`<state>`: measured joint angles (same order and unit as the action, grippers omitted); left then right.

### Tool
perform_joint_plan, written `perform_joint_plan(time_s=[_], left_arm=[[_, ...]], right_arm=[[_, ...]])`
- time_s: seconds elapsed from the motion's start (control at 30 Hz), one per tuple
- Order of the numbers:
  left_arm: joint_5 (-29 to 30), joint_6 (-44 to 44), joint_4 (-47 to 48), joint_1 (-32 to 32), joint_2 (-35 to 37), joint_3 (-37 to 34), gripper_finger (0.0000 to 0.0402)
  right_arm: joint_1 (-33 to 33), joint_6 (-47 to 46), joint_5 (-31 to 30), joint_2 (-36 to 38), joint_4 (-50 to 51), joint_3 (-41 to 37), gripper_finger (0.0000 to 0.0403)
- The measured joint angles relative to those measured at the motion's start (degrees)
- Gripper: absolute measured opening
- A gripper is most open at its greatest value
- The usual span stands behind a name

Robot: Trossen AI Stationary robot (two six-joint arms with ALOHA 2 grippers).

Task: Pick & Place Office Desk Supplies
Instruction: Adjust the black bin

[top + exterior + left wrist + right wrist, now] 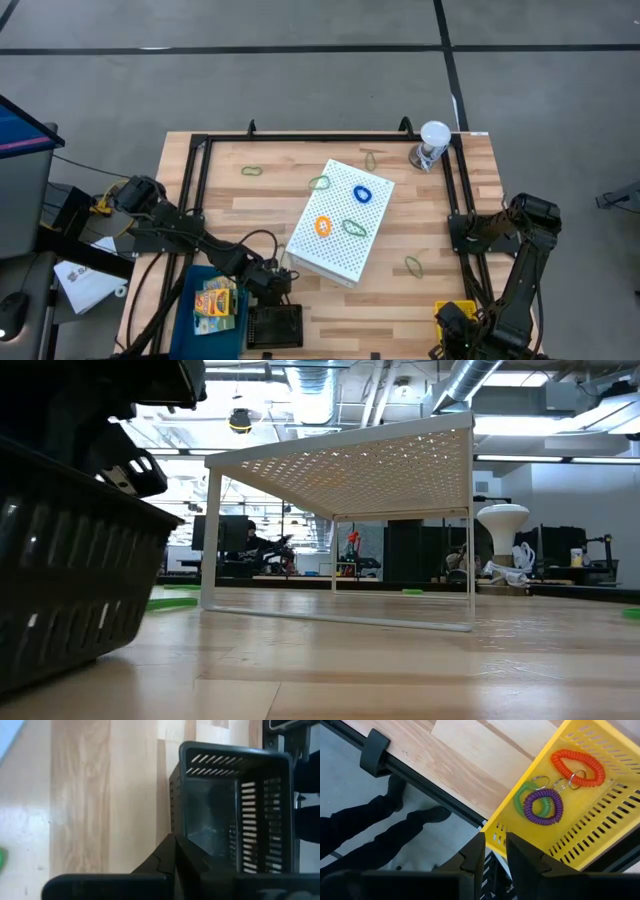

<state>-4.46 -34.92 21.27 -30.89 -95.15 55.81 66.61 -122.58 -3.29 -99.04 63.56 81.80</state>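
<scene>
Black slatted plastic, the small bin (235,805) is sitting right under the left tool (272,282), whose fingers are clenched together with nothing between them. Taking the white perforated box (340,222) as the landmark: that bin lies just off its near-left corner, and a blue tray (190,310) holding the crayon boxes (216,303) lies further left of it. Four loops are resting on the box top: a blue loop (362,194), an orange loop (323,226), a dark green loop (354,228) and an olive loop. Olive loops are lying on the table (440,210) around the box: one (251,171) well beyond the far-left corner, one (371,158) beyond the far edge, and one (414,265) off its right side.

The right tool (494,851) is hovering at the yellow basket (580,825), well off the box's near-right corner, fingers slightly parted and gripping nothing that I can see. Coiled bands in orange (577,767), green (525,797) and purple (543,806) are lying inside that basket.

Risks, as I judge them: thin flat loops may slip out of a pinch, and a loop on the box top may snag in the perforations or shift the box. The left tool, so close to the bin wall, may nudge or tip it.
</scene>
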Motion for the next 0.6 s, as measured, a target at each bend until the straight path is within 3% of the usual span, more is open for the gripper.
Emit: perform_joint_plan(time_s=[0.43, 0.6], left_arm=[[-1.50, 3.46, -0.71, -0.22, 0.00, 0.00, 0.0000], [2.02, 3.62, 0.73, 1.69, 1.43, 0.00, 0.0000]], right_arm=[[-0.47, -0.02, -0.16, 0.00, -0.01, 0.00, 0.0075], [-1.28, -0.02, -0.24, 0.00, 0.13, 0.00, 0.0075]])
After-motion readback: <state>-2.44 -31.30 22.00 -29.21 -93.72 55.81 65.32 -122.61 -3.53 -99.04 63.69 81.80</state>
